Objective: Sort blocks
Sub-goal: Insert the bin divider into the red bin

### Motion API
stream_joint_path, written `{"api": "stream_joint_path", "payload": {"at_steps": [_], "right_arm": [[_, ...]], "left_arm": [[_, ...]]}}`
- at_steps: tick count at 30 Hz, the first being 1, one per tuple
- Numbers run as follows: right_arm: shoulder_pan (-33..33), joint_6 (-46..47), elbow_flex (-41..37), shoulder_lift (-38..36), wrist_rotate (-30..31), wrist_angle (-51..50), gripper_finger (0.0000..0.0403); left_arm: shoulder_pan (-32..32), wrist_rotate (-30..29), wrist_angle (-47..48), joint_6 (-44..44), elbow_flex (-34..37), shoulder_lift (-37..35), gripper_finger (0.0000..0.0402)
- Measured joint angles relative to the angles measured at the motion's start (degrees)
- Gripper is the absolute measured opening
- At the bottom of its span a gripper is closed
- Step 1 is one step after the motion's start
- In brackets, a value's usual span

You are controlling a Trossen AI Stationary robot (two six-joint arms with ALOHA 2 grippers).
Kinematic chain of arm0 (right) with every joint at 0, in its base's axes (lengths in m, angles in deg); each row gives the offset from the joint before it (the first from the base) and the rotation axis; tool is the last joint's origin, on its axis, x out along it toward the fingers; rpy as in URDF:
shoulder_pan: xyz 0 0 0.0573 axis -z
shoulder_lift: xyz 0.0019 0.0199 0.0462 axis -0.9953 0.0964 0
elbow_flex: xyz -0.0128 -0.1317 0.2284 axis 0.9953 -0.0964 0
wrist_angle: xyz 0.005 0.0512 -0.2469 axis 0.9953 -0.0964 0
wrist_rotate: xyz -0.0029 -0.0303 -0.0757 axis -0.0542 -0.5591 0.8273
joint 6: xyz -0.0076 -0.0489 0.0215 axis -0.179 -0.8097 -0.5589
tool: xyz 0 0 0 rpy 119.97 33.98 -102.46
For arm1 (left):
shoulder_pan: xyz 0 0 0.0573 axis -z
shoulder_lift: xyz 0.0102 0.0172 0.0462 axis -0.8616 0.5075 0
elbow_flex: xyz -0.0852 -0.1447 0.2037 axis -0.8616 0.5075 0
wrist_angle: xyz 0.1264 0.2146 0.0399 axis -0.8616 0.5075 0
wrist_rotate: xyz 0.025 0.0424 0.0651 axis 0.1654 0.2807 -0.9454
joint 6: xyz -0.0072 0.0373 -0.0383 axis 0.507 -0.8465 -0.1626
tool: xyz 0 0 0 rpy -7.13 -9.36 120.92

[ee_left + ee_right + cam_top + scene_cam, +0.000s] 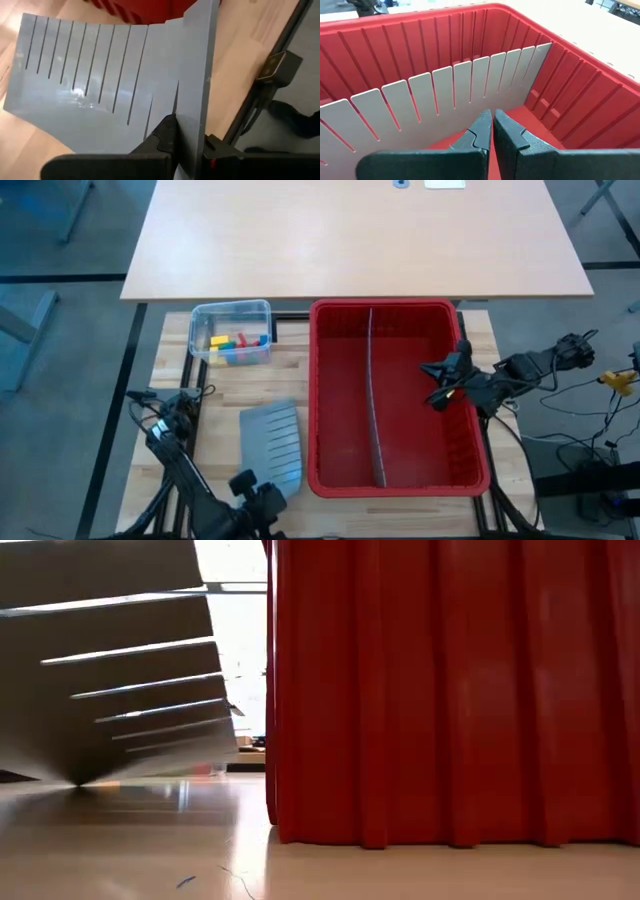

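The blocks (239, 343), light, hard and likely slippery, want a pinch across flat sides; left gripper (187, 142) is clamped on a grey panel (100, 90), right gripper (492, 131) closed empty.

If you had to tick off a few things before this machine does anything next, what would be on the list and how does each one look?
1. Blocks gathered in the clear tub: ok.
2. Red bin has a grey divider standing in it: ok.
3. Left gripper shut on the loose divider panel: ok.
4. Right gripper shut and empty, over the bin's right compartment: ok.
5. Any blocks sorted into the bin: not ok, none visible.
6. Whether the standing divider is firmly seated: cannot tell.
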Motion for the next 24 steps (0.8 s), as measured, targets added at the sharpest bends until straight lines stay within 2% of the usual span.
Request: {"api": "stream_joint_path", "payload": {"at_steps": [9,18,24], "right_arm": [[0.0,-0.8,0.0,-0.7,0.1,0.0,0.0],[0.0,-2.0,0.0,-1.3,0.2,0.0,0.0],[0.0,-2.0,0.0,-1.7,0.2,0.0,0.0]], "left_arm": [[0.3,0.6,0.1,4.0,5.0,-8.1,0.0],[0.6,-1.7,0.1,6.3,9.1,-15.2,0.0],[0.6,-5.7,0.1,6.5,9.3,-19.6,0.0]]}}
